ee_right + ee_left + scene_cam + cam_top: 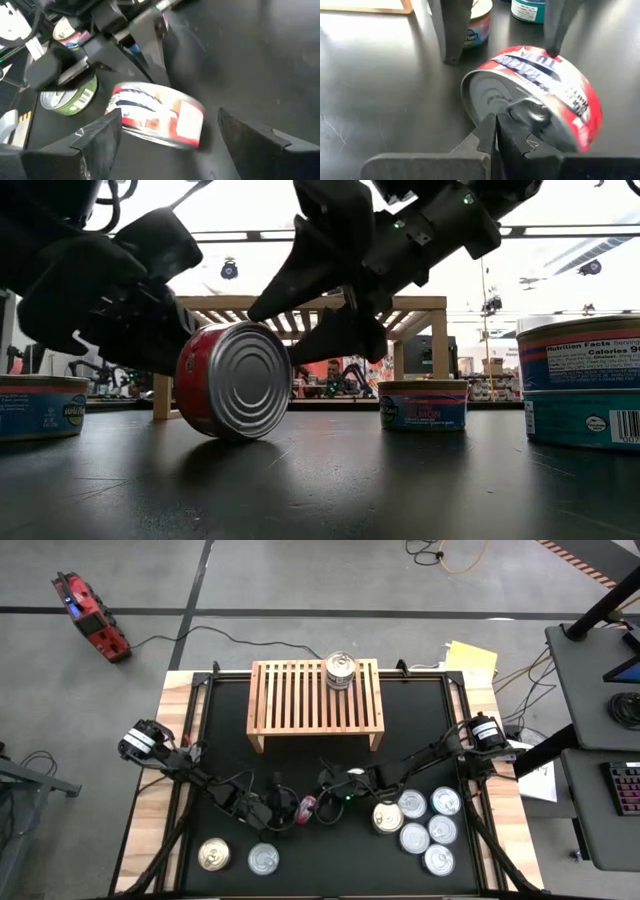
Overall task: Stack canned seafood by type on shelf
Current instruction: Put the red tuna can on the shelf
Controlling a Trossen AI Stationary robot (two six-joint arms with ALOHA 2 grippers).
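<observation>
You see the red can [235,380] tipped on its rim well in front of the shelf [315,700], left gripper [495,131] pinched closed against it, right gripper [167,131] spread wide around it.

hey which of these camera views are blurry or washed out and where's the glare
Low view: the room behind the shelf is blown out white by backlight, and the arms read as silhouettes. Left wrist view: the red can is smeared by blur, with glare streaks on the black table. Right wrist view: the same can and the right pincer look soft. High view: evenly lit and sharp.
</observation>
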